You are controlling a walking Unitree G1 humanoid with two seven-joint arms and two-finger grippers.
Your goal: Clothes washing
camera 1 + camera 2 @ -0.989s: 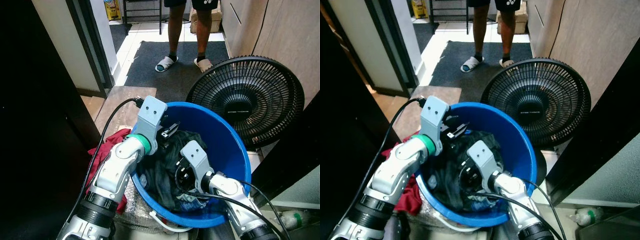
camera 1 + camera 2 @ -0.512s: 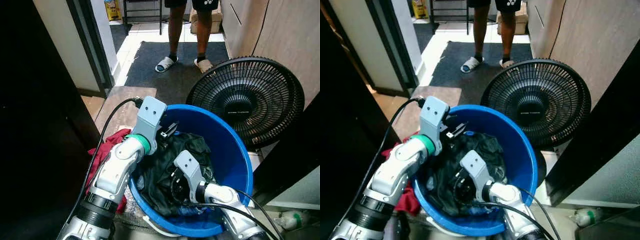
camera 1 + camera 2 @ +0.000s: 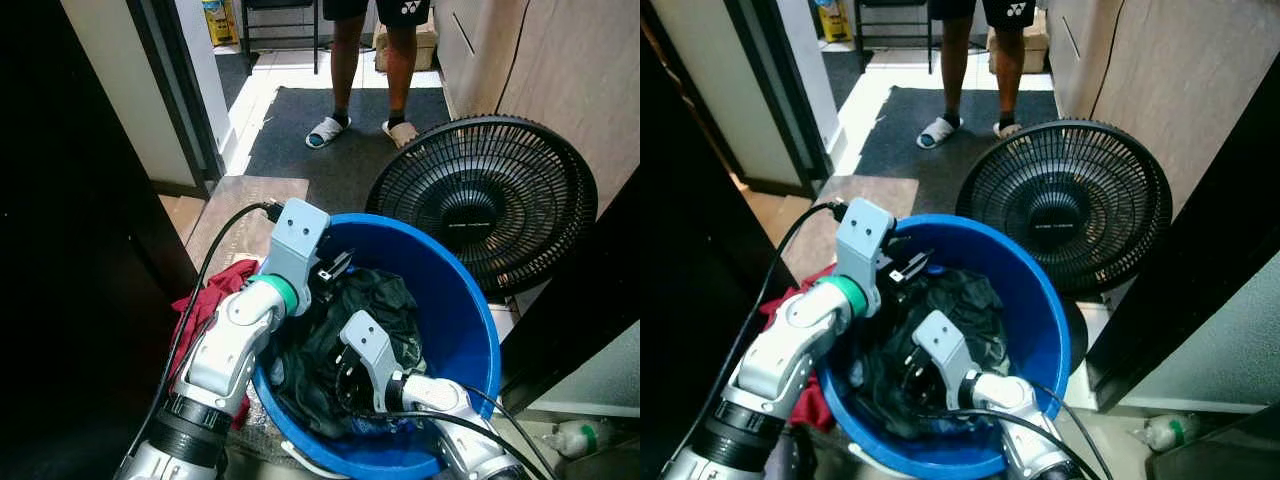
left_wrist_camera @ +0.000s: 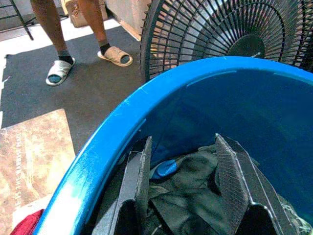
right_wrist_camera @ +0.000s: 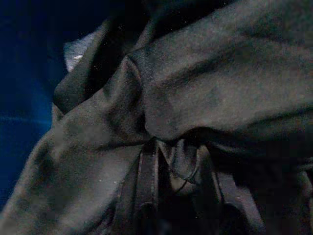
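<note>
A blue tub (image 3: pixel 470 330) sits at the lower centre of the head view, with dark clothes (image 3: pixel 370 300) heaped inside. The left tool (image 4: pixel 183 183) hangs over the tub's far-left rim, its fingers (image 4: pixel 139 171) spread apart above the cloth. The right tool (image 5: pixel 171 171) is buried in the dark clothes (the view is very dim), apparently pinching a fold. A red cloth (image 3: pixel 215 290) lies left of the tub; a black fan (image 3: pixel 480 200) stands at right, and a person's legs (image 3: pixel 345 50) are at the top.
</note>
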